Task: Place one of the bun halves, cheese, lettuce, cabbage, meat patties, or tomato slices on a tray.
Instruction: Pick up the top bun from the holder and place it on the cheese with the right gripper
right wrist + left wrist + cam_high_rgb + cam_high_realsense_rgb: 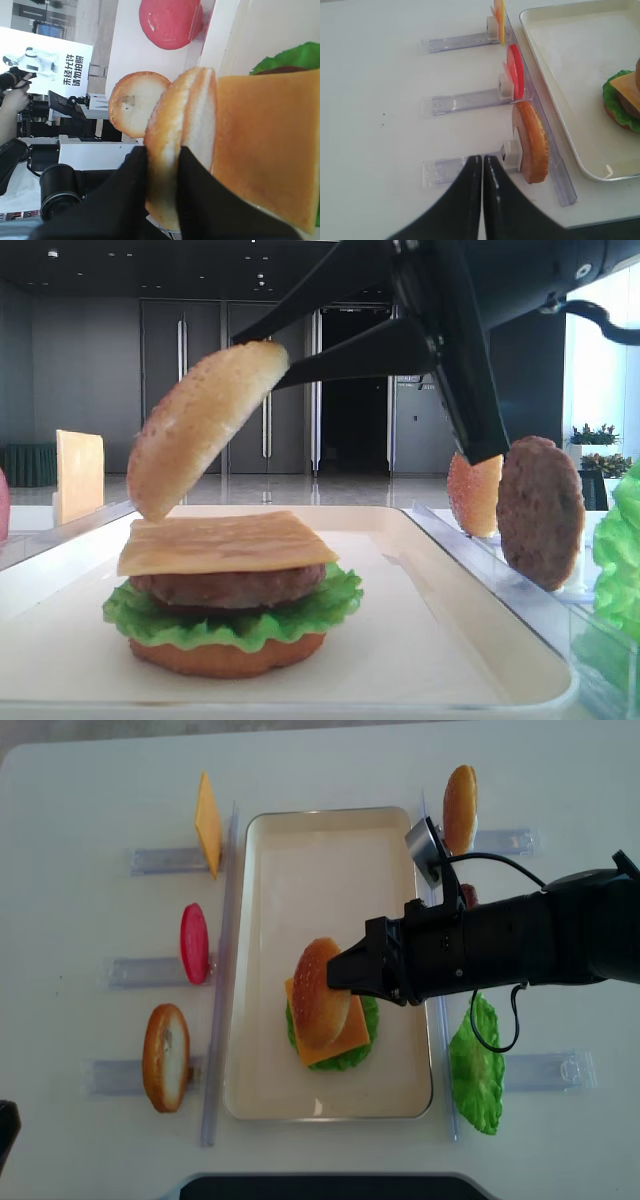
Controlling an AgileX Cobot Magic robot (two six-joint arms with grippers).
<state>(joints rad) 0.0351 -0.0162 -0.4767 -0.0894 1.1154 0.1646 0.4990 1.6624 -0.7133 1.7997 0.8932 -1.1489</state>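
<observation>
My right gripper (345,975) is shut on a golden-brown bun half (320,992), pinching its edge. The bun half (200,425) hangs tilted just above a stack on the white tray (310,850). That stack is a cheese slice (225,543) over a meat patty (230,588), lettuce (240,625) and a flat bottom bun (225,655). In the right wrist view the fingers (130,190) clamp the bun half (172,150) beside the cheese (270,145). My left gripper (479,158) is shut and empty over the table, left of the tray.
Clear racks flank the tray. The left ones hold a cheese slice (208,823), a tomato slice (194,942) and a bun (165,1057). The right ones hold a bun (460,808), a patty (540,510) partly under my arm, and lettuce (477,1065).
</observation>
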